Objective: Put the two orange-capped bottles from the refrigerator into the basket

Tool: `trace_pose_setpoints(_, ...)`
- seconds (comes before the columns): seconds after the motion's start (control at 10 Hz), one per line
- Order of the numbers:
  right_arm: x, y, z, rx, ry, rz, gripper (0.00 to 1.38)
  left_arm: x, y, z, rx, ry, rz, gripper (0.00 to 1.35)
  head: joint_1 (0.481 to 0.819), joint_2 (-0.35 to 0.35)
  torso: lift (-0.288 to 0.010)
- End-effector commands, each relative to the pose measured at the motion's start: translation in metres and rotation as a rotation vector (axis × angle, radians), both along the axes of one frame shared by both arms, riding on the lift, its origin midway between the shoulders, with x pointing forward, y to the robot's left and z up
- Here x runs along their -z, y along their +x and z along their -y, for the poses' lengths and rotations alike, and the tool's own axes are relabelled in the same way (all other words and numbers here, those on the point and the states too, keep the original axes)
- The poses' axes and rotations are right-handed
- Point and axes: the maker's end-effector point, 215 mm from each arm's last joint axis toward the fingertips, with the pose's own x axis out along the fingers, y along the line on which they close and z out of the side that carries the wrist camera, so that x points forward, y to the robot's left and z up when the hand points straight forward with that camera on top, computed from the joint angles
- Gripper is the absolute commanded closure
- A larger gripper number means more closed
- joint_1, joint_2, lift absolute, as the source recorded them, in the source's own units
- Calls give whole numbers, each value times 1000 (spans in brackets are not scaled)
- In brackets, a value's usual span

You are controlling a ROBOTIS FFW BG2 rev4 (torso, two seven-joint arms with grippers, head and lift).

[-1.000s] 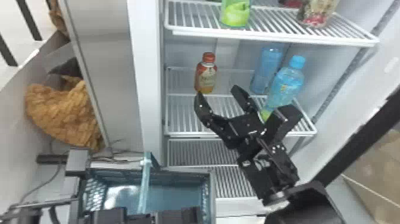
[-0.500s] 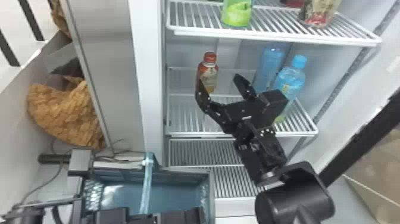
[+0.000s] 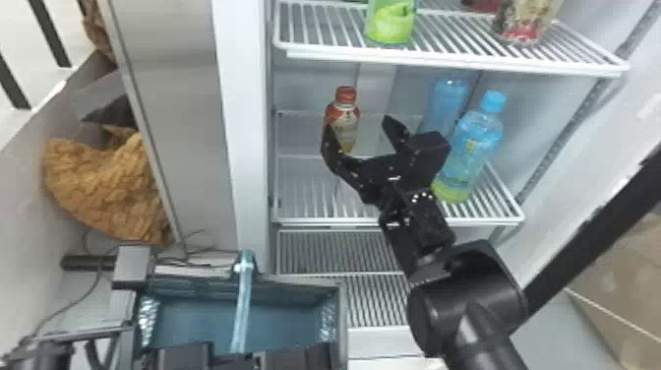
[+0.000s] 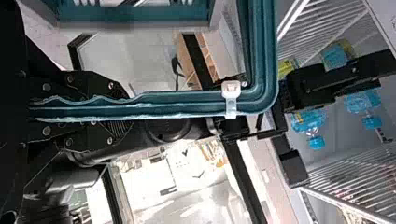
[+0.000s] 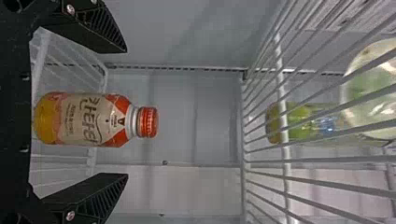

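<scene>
Your right wrist view shows dark lettering on the pale label point(image 5: 79, 119) of the orange-capped bottle point(image 3: 348, 118), upright in the fridge point(image 3: 246, 147). The head view shows you a blue-capped bottle point(image 3: 474, 142) to its right. Your right pincer point(image 3: 359, 127) has its fingers wide apart, just in front of the orange-capped bottle. Your left pincer point(image 3: 237, 353) is clamped on the handle point(image 4: 163, 105) of the basket point(image 3: 305, 284).

Shop-like place — blue bottles point(image 3: 474, 147) on a refrigerator's point(image 3: 246, 123) wire shelves point(image 3: 442, 60).

shelf point(image 3: 315, 221) holds orange-capped bottle point(image 3: 346, 118) and two blue bottles point(image 3: 476, 147)
</scene>
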Motion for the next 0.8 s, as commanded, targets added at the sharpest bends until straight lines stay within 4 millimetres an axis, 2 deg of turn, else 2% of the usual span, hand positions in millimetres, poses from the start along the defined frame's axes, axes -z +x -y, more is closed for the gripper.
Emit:
trace_pose_setpoints(0.0, 4, 12, 4, 12, -4, -1, 104, -1, 0, 1, 2, -2, 3, 1144, 695, -152, -288)
trace_pose_setpoints(0.3, 14, 29, 7, 28, -9, -14, 104, -2, 3, 0, 1, -2, 5, 1144, 695, -155, -288)
trace_pose_setpoints(0.7, 24, 59, -8, 27, -49, -28, 101, -4, 4, 3, 9, -5, 11, 1144, 695, -145, -288)
